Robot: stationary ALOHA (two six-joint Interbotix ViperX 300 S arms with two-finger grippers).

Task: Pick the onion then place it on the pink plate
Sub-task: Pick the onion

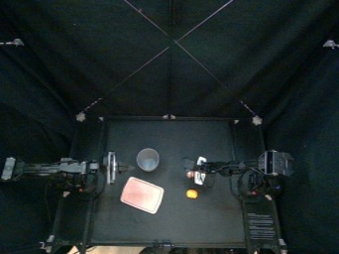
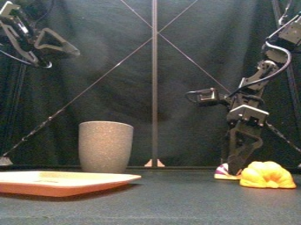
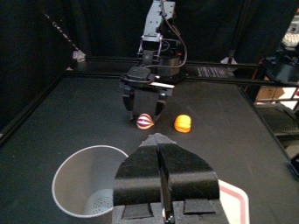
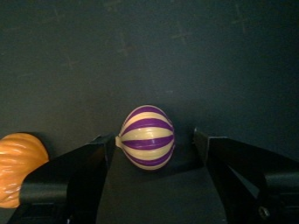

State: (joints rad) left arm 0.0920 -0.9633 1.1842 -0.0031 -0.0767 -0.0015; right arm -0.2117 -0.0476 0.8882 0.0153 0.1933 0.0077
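The onion (image 4: 149,138), striped purple and cream, stands on the black table between the jaws of my right gripper (image 4: 155,149). The jaws are open, one close against the onion and the other a small gap away. From the front, the onion (image 2: 223,171) peeks out beside the lowered right gripper (image 2: 238,165). The pink plate (image 1: 143,194) lies flat at the front left of centre, with nothing on it. My left gripper (image 3: 163,150) hangs shut and high at the left, above the grey cup and away from the onion (image 3: 142,121).
A tall grey speckled cup (image 1: 147,158) stands behind the plate. An orange toy (image 1: 192,194) lies just in front of the onion, to the right of the plate. The orange toy (image 4: 14,166) also shows beside my right jaws.
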